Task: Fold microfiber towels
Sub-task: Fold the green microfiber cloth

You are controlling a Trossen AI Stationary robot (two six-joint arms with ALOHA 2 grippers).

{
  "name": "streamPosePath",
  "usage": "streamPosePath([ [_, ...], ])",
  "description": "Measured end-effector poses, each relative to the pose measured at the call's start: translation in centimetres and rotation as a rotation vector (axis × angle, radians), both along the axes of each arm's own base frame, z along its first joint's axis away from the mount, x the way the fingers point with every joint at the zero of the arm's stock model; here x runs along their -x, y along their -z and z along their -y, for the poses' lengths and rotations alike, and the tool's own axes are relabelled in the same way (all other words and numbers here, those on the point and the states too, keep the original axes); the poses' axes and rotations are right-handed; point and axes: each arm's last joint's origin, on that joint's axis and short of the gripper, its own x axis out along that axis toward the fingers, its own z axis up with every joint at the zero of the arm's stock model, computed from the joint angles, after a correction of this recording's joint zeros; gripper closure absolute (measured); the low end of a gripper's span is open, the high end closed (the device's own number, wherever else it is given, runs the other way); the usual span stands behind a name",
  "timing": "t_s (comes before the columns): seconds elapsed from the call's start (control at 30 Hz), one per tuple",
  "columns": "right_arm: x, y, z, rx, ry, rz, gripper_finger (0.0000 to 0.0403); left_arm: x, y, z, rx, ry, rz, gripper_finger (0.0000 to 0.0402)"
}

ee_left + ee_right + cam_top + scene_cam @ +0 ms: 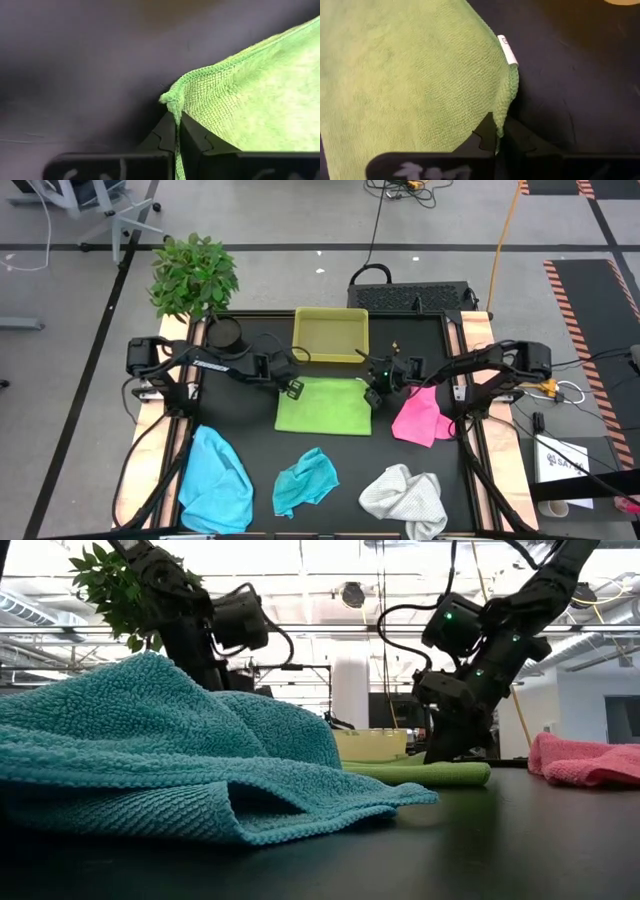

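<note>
High view, five towels (323, 406), two arms, one tray (331, 333)

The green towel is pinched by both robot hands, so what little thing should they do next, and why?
Probably keep hold of both corners and drag the half-folded towel a little away, toward the tray, to straighten it. The left hand is shut on one far corner of the lime green towel, and the right hand is shut on the other far corner, while the towel lies flat on the table.
</note>
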Motion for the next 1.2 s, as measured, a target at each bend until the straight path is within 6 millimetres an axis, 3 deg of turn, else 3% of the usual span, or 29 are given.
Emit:
streamPosePath([
  [0.3,1.1,-2.0,-0.1,0.087,0.008,-0.013,0.0402,-0.1,-1.0,0.6,-0.073,0.022,0.025,0.0397],
  [0.57,0.4,-4.4,-1.4,0.187,-0.15,-0.048,0.0402,-0.3,-1.1,1.3,-0.122,0.042,0.035,0.0399],
  [0.7,0.2,-4.9,-2.0,0.196,-0.203,-0.077,0.0402,-0.6,-1.3,2.2,-0.123,0.086,0.038,0.0399],
  [1.0,-0.5,-6.2,-2.5,0.233,-0.274,-0.057,0.0403,0.2,-4.6,3.3,-0.223,0.102,0.119,0.04],
  [1.2,-0.5,-6.3,-2.7,0.301,-0.345,-0.075,0.0403,0.6,-4.6,3.6,-0.245,0.109,0.083,0.04],
])
